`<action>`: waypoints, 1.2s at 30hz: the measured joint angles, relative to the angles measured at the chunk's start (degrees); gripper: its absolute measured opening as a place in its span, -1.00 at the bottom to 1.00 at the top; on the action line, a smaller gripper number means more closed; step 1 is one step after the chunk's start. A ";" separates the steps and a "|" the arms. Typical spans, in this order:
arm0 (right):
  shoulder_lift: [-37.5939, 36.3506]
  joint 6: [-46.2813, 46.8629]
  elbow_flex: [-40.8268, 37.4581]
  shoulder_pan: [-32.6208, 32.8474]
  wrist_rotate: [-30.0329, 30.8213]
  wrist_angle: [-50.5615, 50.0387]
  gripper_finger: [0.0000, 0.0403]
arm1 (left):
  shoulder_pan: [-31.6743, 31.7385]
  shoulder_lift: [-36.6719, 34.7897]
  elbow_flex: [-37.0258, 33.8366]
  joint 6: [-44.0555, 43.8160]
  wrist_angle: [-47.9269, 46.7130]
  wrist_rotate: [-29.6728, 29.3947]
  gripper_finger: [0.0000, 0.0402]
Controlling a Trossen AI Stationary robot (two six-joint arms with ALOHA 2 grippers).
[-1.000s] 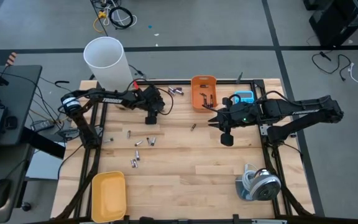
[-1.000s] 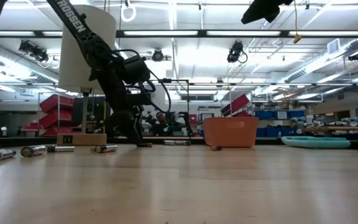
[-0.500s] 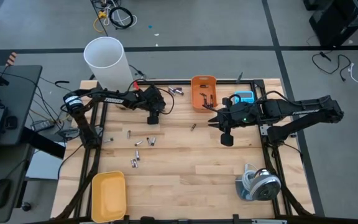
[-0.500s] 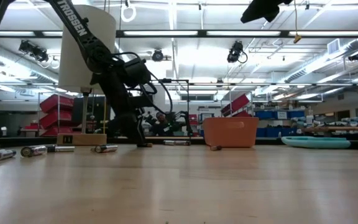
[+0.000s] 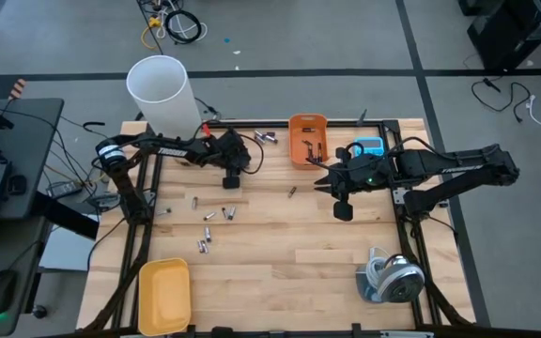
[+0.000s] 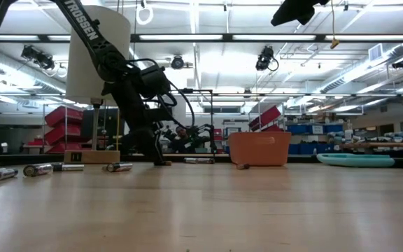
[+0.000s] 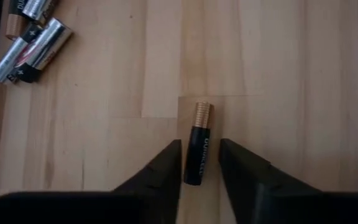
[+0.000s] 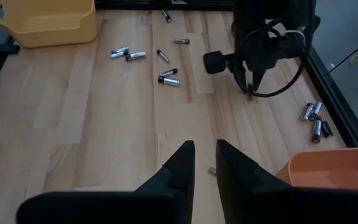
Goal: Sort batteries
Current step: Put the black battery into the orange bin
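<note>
A black battery with a copper end (image 7: 198, 149) lies flat on the wooden table. My left gripper (image 7: 200, 148) is low over it, slanting down, open, one finger on each side of its black end; a strip of wood shows between finger and cell. In the high view this gripper (image 5: 228, 182) is just left of the table's middle, toward the far edge. More batteries lie loose (image 5: 209, 216), (image 5: 266, 138), (image 7: 33, 46). My right gripper (image 8: 205, 155) hangs high above the table's middle (image 5: 319, 184), its fingers a little apart with nothing between them.
An orange bin (image 5: 308, 127) holding a few cells stands at the far edge, with a blue calculator (image 5: 369, 148) to its right. A white cylinder (image 5: 161, 94) rises at the far left. A yellow bin (image 5: 164, 294) sits near left, a grey reel (image 5: 393, 279) near right.
</note>
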 joint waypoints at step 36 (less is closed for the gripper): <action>-0.02 0.20 -1.03 0.00 0.02 5.48 -0.74 | -7.81 -9.84 -0.22 -3.95 0.30 -3.10 -1.00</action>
